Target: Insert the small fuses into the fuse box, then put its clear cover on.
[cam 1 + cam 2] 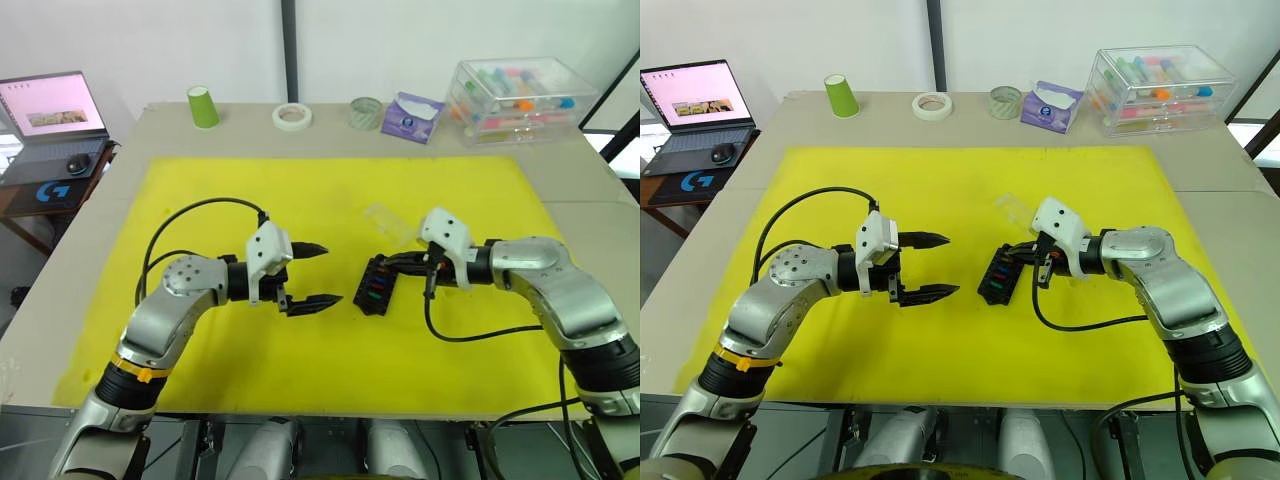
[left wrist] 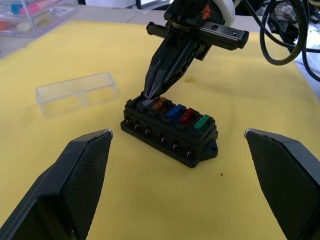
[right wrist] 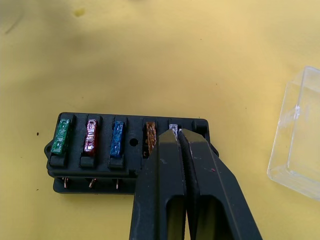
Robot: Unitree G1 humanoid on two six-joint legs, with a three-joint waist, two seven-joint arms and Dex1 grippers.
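The black fuse box [image 1: 376, 287] lies mid-mat on the yellow mat [image 1: 300, 190]. A green fuse [image 3: 62, 136], a red one [image 3: 91, 135], a blue one [image 3: 117, 137] and a brown one [image 3: 150, 137] sit in a row of its slots. My right gripper [image 3: 177, 132] is shut on a small grey fuse [image 3: 173, 127], its tips down at the slot beside the brown fuse. My left gripper [image 1: 330, 273] hovers open just left of the box, holding nothing. The clear cover [image 1: 390, 222] rests on the mat just behind the box.
Along the table's back edge stand a large clear storage box [image 1: 520, 95], a purple tissue pack [image 1: 410, 117], a small glass [image 1: 366, 112], a tape roll [image 1: 292, 116] and a green cup [image 1: 203, 106]. A laptop [image 1: 50, 115] sits on a side table at far left.
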